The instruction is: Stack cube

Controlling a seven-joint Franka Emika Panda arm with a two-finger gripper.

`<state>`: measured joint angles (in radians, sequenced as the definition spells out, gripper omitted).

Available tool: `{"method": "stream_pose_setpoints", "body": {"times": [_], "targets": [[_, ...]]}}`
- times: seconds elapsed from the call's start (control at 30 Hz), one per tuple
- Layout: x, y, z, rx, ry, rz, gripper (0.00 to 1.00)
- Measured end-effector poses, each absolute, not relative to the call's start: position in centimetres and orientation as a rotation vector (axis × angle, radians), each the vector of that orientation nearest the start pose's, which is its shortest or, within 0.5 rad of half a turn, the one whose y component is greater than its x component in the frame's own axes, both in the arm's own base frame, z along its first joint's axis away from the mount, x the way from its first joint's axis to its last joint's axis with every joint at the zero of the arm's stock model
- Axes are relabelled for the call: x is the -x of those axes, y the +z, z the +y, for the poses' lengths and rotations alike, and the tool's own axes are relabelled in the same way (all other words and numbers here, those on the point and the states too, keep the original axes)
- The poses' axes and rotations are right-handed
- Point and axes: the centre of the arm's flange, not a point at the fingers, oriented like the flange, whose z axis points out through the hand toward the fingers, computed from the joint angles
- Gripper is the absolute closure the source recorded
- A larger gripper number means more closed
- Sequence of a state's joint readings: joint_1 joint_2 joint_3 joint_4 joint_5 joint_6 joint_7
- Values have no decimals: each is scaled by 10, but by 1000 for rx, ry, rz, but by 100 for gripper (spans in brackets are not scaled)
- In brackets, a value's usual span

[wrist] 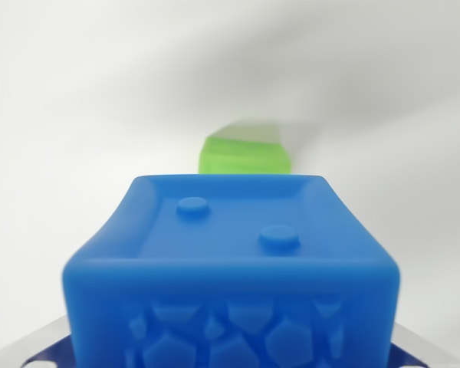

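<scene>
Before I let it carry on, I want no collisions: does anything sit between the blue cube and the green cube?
Nothing visible does. The blue cube fills the near part of the wrist view, and the green cube shows just beyond its far edge on the bare white surface. The blue cube hides the strip directly between them, so that part is unchecked.
</scene>
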<state>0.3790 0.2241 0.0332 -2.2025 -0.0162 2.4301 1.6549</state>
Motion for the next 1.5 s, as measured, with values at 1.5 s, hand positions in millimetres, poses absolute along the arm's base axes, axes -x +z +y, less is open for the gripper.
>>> {"method": "stream_pose_setpoints", "body": {"times": [1.5], "targets": [[-492, 198, 225, 2513, 8, 1890, 100]]}}
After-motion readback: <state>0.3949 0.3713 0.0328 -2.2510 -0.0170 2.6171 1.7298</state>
